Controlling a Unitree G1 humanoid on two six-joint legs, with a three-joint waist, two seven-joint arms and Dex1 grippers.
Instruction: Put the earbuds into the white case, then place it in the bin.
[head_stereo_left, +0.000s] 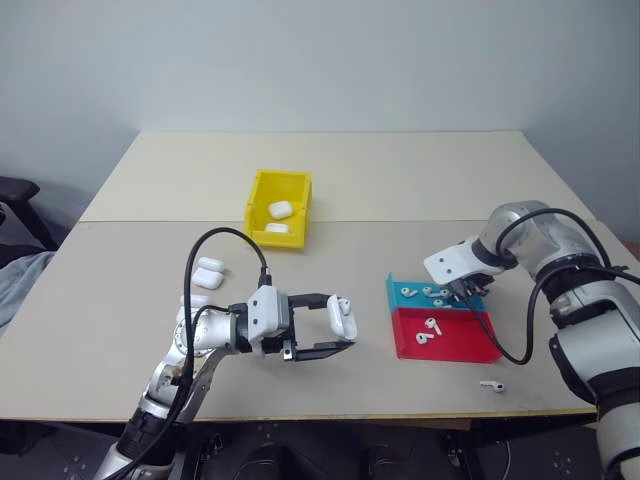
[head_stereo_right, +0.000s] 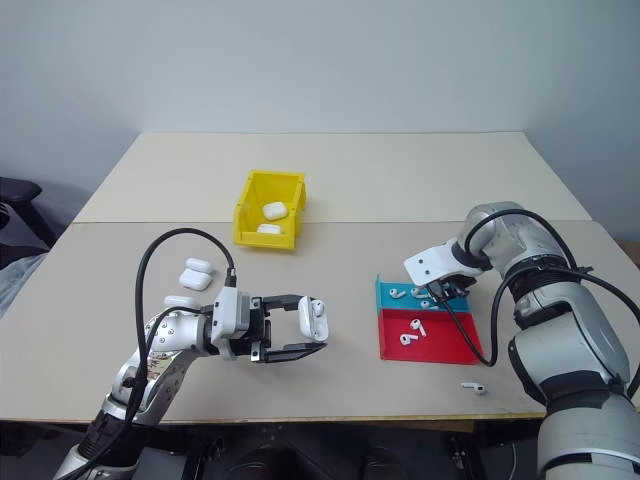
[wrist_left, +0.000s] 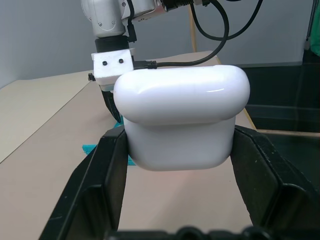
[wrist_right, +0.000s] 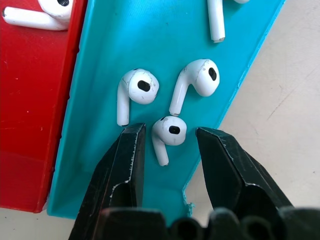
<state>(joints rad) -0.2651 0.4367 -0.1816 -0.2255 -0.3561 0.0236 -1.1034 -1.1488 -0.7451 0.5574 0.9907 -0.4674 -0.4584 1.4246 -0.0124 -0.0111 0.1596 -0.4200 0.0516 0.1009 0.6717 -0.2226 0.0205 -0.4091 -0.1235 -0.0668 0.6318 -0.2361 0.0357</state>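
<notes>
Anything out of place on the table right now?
One earbud lies loose on the bare table, near the front edge and apart from the red tray, while the others sit in the red and blue trays. Nothing else stands out.

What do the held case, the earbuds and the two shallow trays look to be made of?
The white case in the left claw: glossy hard plastic, by its highlights. The earbuds in the blue tray: glossy white plastic, scuffed. The blue tray and the red tray: probably plastic, matte, even colour.
</notes>
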